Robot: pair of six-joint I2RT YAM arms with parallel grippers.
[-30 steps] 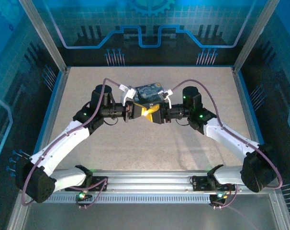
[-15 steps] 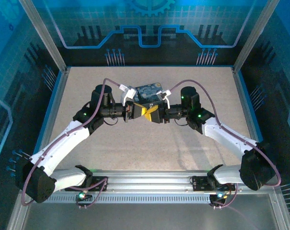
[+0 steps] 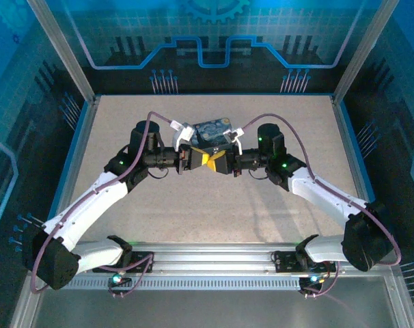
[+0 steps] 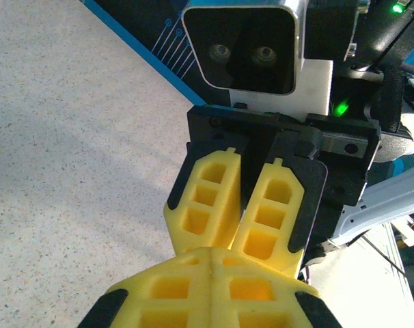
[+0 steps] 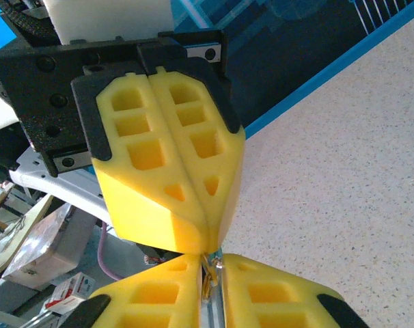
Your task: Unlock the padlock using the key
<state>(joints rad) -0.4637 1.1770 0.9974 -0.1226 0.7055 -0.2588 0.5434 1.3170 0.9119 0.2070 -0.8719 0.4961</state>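
Blue-lit panel walls [image 3: 214, 41] closed in a speckled beige table [image 3: 193, 225]. From its near edge the left arm [image 3: 91, 205] and the right arm [image 3: 326, 197] reached inward and met at the middle of the surface. Just beyond their meeting point, toward the far edge, lay a dark blue swirl-painted tin [image 3: 210, 130]. The left gripper [image 3: 201, 160] and the right gripper [image 3: 215, 162] pointed at each other, tip against tip, above the table. In the right wrist view the left gripper's yellow fingers [image 5: 149, 137] were pressed flat together along their whole seam; whether anything sat between their tips could not be told, and so the padlock's place could not be told. The right gripper's yellow fingers [image 5: 265, 294] stood a sliver apart, closing around the key [image 5: 208, 275], a slim metal strip with a yellowish glint whose upper end touched the left gripper's tips.
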